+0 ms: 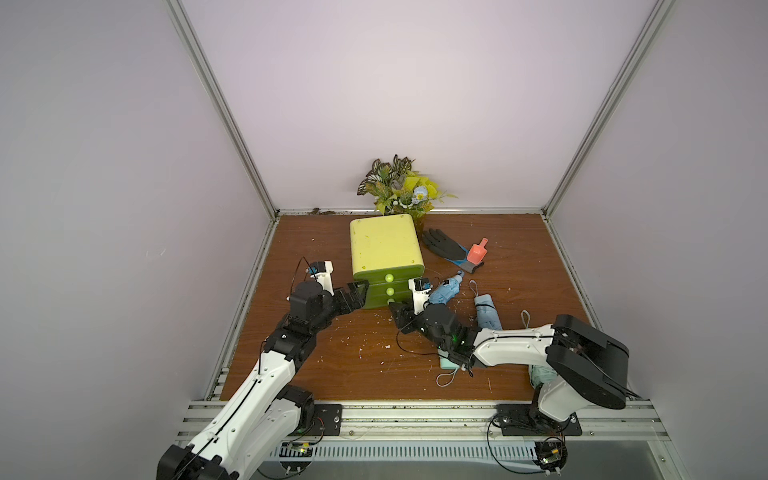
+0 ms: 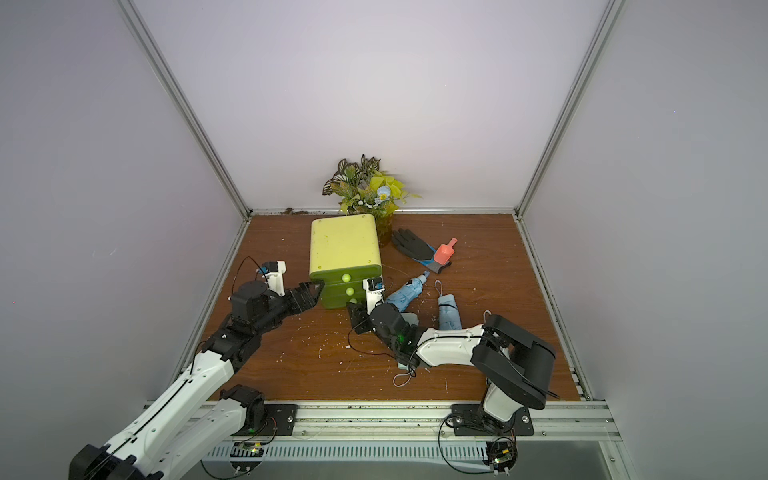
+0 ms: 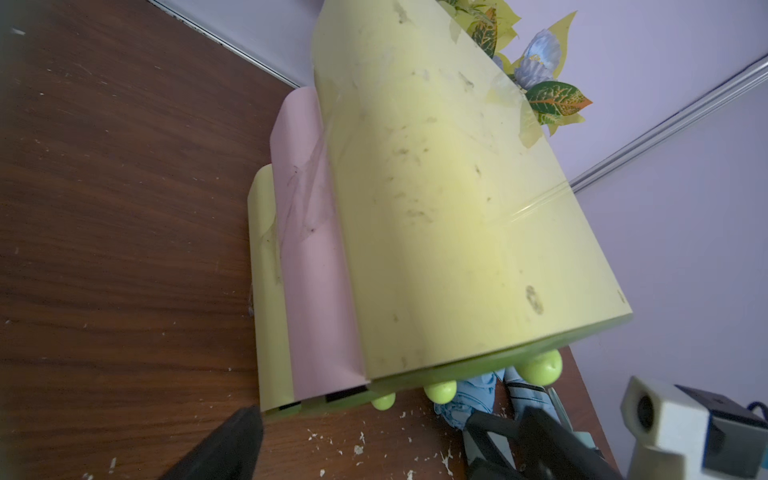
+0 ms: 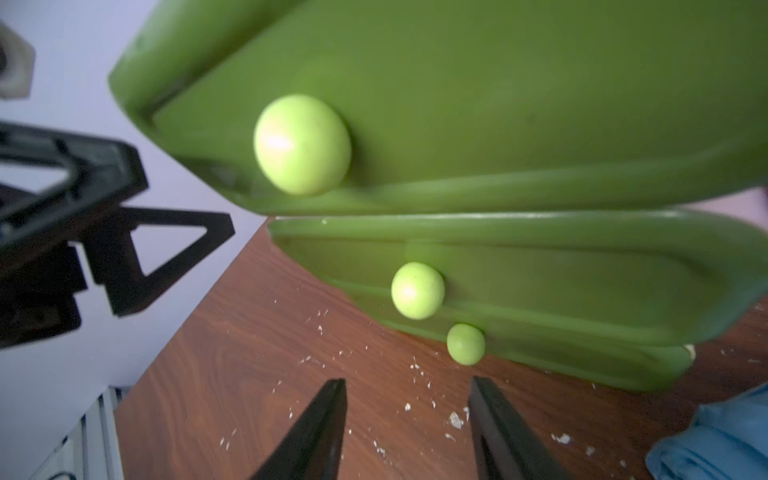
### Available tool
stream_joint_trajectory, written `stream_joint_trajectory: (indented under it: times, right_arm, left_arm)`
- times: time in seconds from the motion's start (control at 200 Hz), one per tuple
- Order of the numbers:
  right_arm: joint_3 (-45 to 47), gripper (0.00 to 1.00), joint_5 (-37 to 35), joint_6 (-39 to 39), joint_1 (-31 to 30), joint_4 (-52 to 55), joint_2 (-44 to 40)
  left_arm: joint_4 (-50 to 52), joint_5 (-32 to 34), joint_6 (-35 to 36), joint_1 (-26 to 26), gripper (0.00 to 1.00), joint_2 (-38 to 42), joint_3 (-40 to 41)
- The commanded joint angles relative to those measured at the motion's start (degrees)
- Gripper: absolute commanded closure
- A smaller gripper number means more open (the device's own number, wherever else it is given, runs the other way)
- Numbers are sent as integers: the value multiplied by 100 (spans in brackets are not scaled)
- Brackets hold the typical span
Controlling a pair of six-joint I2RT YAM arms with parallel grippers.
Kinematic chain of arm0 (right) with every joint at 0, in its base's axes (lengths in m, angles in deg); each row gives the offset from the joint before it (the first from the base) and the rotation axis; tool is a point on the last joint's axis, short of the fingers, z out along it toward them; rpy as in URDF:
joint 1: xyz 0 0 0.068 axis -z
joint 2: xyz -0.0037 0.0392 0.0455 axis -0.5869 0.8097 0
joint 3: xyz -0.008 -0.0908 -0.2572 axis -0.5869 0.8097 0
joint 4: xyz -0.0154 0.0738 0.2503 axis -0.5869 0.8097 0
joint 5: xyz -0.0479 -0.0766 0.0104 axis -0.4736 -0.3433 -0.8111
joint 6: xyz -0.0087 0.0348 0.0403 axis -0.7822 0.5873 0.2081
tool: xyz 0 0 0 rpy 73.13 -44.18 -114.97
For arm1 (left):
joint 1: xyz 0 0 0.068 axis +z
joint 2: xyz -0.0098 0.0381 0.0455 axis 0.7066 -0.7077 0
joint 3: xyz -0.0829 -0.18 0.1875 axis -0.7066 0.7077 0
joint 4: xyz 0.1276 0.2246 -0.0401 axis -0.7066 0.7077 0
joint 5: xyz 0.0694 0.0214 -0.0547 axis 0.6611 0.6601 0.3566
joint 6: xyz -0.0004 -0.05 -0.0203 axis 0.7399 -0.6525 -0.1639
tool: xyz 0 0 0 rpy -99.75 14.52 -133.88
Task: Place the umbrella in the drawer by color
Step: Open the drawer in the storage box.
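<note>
Just ahead of the right fingers (image 4: pixel 328 415), half open and empty, sits the lowest knob (image 4: pixel 465 344); centre it between them before you close. Beside them the blue umbrella (image 4: pixel 715 440) lies on the counter (image 4: pixel 232 353). Left fingers (image 3: pixel 232 440), wide open, hold nothing, near the drawer unit (image 3: pixel 436 208) side. No drawer shows its inside.

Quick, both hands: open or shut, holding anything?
Left hand: open, empty, beside the drawer unit.
Right hand: open, empty, in front of the lowest knob.
</note>
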Motion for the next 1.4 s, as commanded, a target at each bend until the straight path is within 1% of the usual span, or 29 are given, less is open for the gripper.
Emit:
stream_joint_trajectory:
  times: [0.0,0.14,0.32,0.56,1.076,1.266,1.306,1.396]
  right_arm:
    - [-26,46,-358,519,-24,-1075,239]
    - [-92,47,-461,780,-27,-1458,523]
    - [-4,48,-738,974,-29,-1954,632]
    - [-239,49,-690,1065,-20,-1963,877]
    - [-565,51,-756,1261,-3,-2162,1330]
    - [-576,56,-872,1264,4,-2238,1366]
    - [-566,59,-865,1282,8,-2278,1375]
    - [-518,72,-875,1321,20,-2420,1393]
  left_arm:
    - [-573,337,-235,-41,0,64,170]
    - [-705,386,-255,-41,0,-46,191]
    - [-828,450,-268,-44,0,-105,285]
    - [-992,429,-306,-41,0,-234,349]
    - [-1028,454,-288,-45,0,-123,455]
    - [-1070,435,-306,-41,0,-114,507]
    - [-1089,425,-314,-46,0,-114,514]
    - [-1107,419,-319,-45,0,-114,516]
